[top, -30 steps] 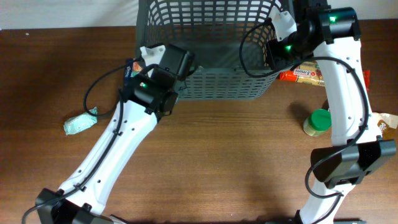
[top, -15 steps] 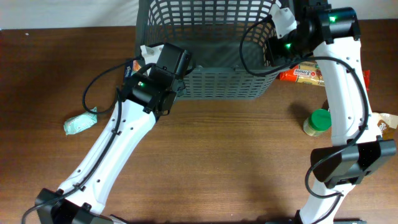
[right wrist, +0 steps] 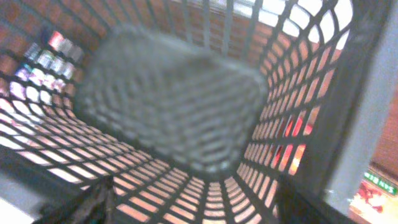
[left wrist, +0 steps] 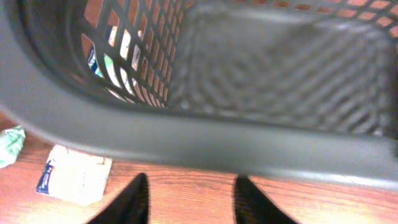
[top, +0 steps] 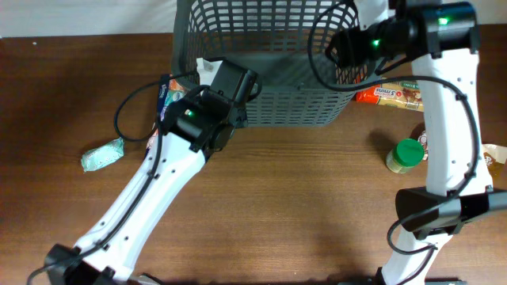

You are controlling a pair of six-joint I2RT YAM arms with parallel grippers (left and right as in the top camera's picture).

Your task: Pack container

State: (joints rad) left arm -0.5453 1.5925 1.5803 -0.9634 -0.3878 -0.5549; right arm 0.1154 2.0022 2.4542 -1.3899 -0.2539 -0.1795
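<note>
Wooden tabletop [top: 317, 198] — left gripper [left wrist: 191, 200] and right gripper [right wrist: 196, 196] spread, empty, at the container [top: 277, 107]; lift clear of its rim [left wrist: 186, 146] first

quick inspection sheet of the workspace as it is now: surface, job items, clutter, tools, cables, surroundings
surface: brown wooden table, no spills seen
job's things: dark grey basket at the far edge, nothing seen inside
clutter: green-lidded jar and snack bar right of the basket; pale green pouch and blue packet left of it
tools: left tool open, empty, just outside the basket's near rim; right tool open, empty, over the basket's right side
cables: left cable loops beside its arm; right cable arcs over the basket
surroundings: pale wall behind the table
</note>
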